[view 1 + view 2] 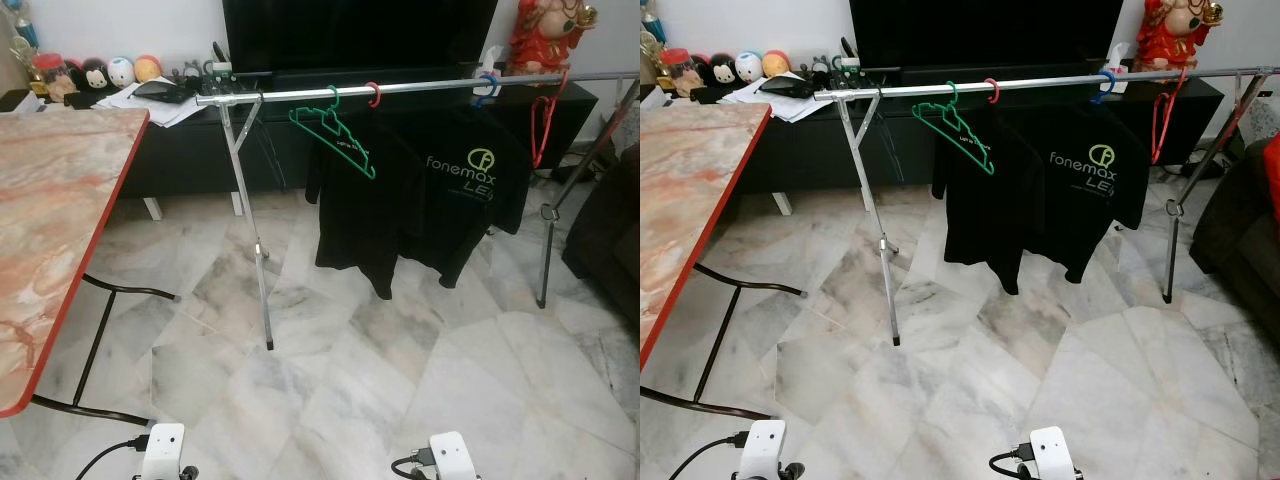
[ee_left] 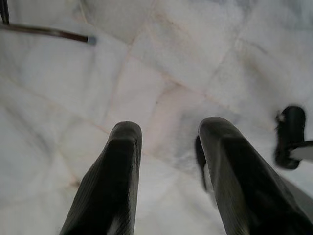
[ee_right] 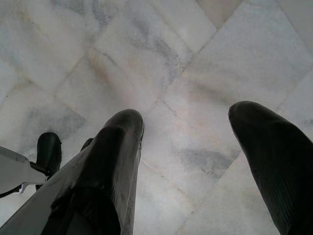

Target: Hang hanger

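Observation:
A green hanger point(image 1: 336, 134) hangs empty and tilted on the silver rail point(image 1: 420, 89) of a clothes rack across the room. Two black printed T-shirts hang beside it from a red hook point(image 1: 373, 95) and a blue hook point(image 1: 486, 87). An empty red hanger point(image 1: 543, 125) hangs further right. Both arms hang low with their wrists at the bottom edge of the eye views. My left gripper point(image 2: 168, 129) is open over bare marble floor. My right gripper point(image 3: 188, 117) is open too, with nothing between its fingers.
A marble-topped table point(image 1: 50, 215) with a red edge and black legs stands on my left. Behind the rack are a dark TV cabinet point(image 1: 190, 150) with toys and papers and a red figurine point(image 1: 545, 35). A dark sofa point(image 1: 610, 230) sits at the right.

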You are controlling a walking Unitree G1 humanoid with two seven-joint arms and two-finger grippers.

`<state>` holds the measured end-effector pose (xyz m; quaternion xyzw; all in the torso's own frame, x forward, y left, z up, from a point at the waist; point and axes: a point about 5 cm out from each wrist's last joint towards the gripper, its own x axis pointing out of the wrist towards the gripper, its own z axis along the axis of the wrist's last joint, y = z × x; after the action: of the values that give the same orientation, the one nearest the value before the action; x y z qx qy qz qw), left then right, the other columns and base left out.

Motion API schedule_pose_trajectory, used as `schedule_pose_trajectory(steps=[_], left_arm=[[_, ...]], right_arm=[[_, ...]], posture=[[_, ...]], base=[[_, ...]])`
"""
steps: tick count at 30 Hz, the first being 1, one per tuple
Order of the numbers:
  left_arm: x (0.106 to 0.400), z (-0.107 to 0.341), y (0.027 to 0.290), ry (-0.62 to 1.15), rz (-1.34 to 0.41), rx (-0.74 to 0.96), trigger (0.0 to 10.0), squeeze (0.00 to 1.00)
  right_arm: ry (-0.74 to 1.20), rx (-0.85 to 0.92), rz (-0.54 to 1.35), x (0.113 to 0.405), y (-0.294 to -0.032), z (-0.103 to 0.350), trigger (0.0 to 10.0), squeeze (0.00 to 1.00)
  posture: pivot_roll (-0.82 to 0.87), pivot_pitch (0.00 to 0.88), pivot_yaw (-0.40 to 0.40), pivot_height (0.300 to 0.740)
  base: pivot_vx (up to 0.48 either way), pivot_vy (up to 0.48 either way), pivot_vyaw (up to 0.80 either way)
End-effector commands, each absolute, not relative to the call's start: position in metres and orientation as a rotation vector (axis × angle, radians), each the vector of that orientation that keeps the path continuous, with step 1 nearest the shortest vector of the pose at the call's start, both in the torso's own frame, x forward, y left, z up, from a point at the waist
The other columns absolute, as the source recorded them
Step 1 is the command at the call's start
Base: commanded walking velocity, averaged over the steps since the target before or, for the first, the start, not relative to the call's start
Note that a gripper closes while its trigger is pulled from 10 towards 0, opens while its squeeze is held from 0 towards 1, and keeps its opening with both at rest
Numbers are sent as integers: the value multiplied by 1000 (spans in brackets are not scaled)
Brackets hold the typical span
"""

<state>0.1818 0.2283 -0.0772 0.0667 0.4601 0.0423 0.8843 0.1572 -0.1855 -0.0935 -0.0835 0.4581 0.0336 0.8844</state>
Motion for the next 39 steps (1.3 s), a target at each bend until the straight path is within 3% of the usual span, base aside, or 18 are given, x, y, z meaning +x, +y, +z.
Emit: schedule_pose_trajectory(steps=[1,17,26,33,36,39], left_arm=[[183,-76,230,955,44,209,10000,0],[178,-82,215,978,14,208,10000,0],[171,-88,198,1003,-32,189,10000,0],[171,-90,189,1005,-48,180,10000,0],[174,-89,181,991,-49,159,10000,0],[178,-88,171,981,-53,141,10000,0]], right_arm=[[960,-175,68,156,-185,-94,10000,0],[962,-166,35,155,-195,-93,10000,0],[957,-117,-118,150,-219,-91,10000,0],[966,-129,-125,148,-229,-90,10000,0],[893,-138,-114,176,-227,-78,10000,0],[896,-151,-121,182,-232,-75,10000,0]], posture=[[44,0,-43,740],[4,0,-34,740],[-72,0,4,740],[-107,0,-17,740],[-114,0,-42,740],[-121,0,-49,740]], base=[[0,0,0],[0,0,0],[0,0,0],[215,0,0],[268,0,0],[276,0,0]])
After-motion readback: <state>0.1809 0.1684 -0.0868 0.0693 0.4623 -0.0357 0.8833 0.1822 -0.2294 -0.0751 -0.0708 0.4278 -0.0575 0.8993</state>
